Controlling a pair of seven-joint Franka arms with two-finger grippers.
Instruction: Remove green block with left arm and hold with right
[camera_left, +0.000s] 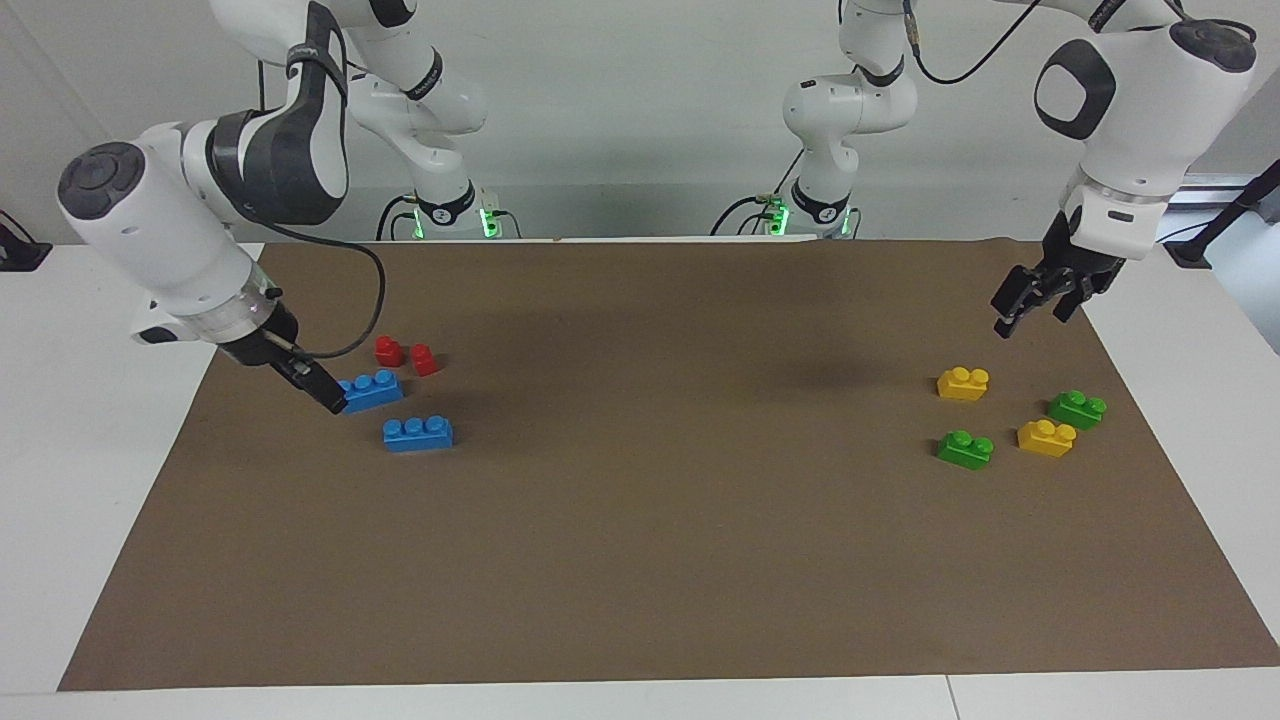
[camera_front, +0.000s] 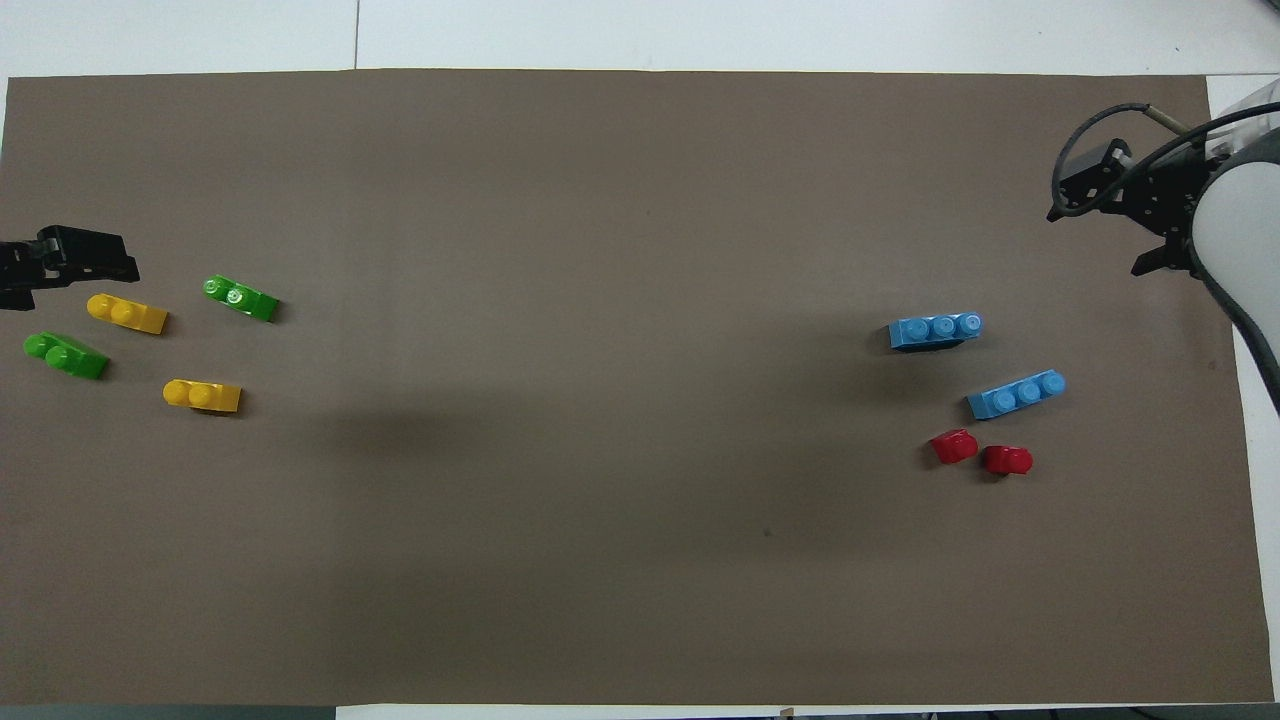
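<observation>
Nothing is lifted yet: both green blocks (camera_left: 1077, 408) (camera_left: 965, 448) are left on the bench (camera_left: 640, 560) below the left pincer (camera_left: 1035, 305), seen spread and empty, while the right pincer (camera_left: 325, 393), also spread, is moving high above the mat.

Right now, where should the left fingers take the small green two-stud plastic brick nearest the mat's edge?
Grip the green brick across its two long sides, below the studs, left gripper coming straight down. It sits studs up, apart from the yellow bricks. Right gripper is moving high above the mat.
</observation>
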